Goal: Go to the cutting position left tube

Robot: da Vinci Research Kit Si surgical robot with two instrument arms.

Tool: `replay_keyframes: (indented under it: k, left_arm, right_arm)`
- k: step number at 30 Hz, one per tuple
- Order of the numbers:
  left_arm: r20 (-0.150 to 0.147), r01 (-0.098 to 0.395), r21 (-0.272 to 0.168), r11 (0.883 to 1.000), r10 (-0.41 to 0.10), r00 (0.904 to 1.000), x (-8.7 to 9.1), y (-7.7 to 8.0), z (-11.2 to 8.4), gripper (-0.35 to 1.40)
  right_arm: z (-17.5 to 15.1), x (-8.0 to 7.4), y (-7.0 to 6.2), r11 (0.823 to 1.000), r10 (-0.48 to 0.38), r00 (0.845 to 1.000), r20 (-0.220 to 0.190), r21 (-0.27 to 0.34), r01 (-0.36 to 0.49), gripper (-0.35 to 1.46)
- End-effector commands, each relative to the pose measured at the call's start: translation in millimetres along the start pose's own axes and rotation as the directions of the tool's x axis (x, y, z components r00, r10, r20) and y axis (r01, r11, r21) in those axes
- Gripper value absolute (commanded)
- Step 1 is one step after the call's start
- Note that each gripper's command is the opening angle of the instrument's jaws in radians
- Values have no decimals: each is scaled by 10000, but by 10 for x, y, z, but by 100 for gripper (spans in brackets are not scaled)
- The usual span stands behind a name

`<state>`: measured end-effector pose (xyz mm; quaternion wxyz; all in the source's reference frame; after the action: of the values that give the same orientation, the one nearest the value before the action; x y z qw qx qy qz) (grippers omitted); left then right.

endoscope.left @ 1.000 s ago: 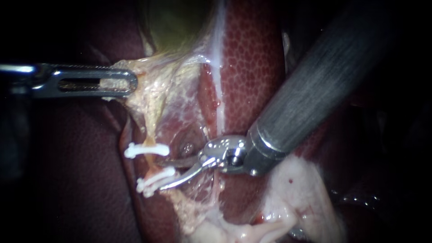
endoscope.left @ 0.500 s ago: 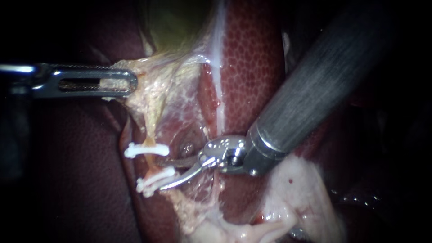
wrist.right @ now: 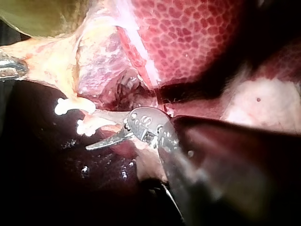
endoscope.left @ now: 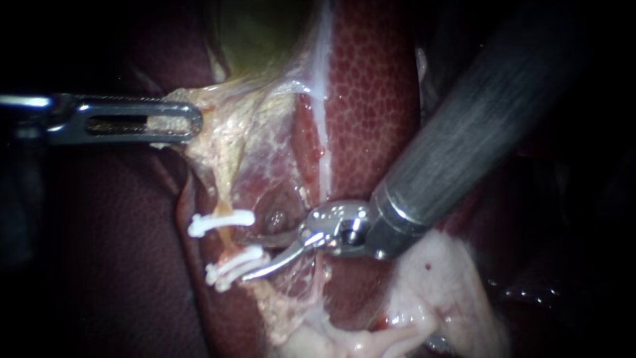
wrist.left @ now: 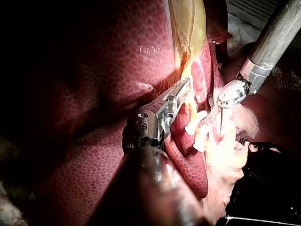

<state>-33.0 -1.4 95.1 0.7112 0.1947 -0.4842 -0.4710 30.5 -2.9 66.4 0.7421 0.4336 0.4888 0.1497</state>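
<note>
two instruments [endoscope.left: 189,120] [endoscope.left: 244,257], three clips [endoscope.left: 220,222] [endoscope.left: 232,268], one gallbladder [endoscope.left: 265,33]

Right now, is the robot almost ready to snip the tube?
Done: white clips sit on the tube, and the left instrument grips tissue. In hand: the right instrument, jaws open, is beside the tube between the clips. Left: lining up; the tube is uncut.
</note>
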Motion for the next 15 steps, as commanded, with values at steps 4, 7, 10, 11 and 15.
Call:
replay_keyframes:
  k: [4, 7, 10, 11, 15]
  left_arm:
    - [-2, 1, 4, 10000, -1, 10000, 0, 0, 0, -35]
    - [-2, 1, 4, 10000, -1, 10000, 0, 0, 0, -35]
    - [-2, 1, 3, 10000, -1, 10000, 0, 0, 0, -35]
    - [-2, 1, 3, 10000, -1, 10000, 0, 0, 0, -35]
    - [-2, 1, 3, 10000, -1, 10000, 0, 0, 0, -35]
  right_arm:
    - [-6, 0, 1, 10000, 8, 10000, -6, 11, -8, 118]
    - [-8, 0, 4, 10000, 23, 10000, -13, 5, -23, 116]
    - [-9, 0, 6, 10000, 33, 10000, -18, -4, -33, 116]
    - [-9, 0, 6, 10000, 34, 10000, -19, -7, -34, 116]
    - [-9, 0, 8, 10000, 41, 10000, -25, -21, -41, 116]
